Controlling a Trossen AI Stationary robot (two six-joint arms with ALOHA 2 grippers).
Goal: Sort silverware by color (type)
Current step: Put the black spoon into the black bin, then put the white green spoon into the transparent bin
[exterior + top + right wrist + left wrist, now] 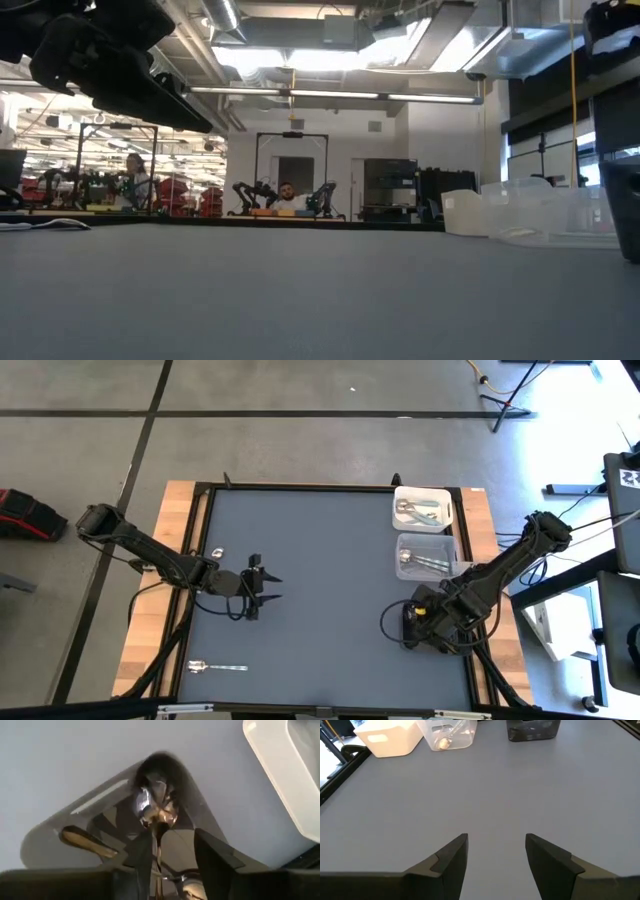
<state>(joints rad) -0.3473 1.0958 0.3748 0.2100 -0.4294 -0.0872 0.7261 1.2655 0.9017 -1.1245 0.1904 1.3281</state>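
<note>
High view, from above: grey table [320,590] with left gripper [268,588] near its left-centre, fingers spread and empty; right gripper [408,622] low at the right side, over a dark bin [425,628] mostly hidden beneath the arm. White bin [422,507] and clear bin [424,554] at the far right edge, one just beside the other, each holding silverware. One silver spoon [215,666] lying alone near the front left edge; a second small shiny piece [216,551] at the left edge, type not discernible. Low view, at table height: left arm [100,50] overhead at upper left, white and clear bins at right, people [288,196] in the room beyond; no loose cutlery distinguishable. Left wrist view: two dark fingers [451,860] parted with bare table between; clear bin showing a spoon bowl [441,742], also visible from above. Right wrist view: fingers [215,855] slightly apart on either side of a shiny spoon [159,827] inside the dark bin, contact not discernible; another utensil [87,841] lying in the same bin, seen only here.
</note>
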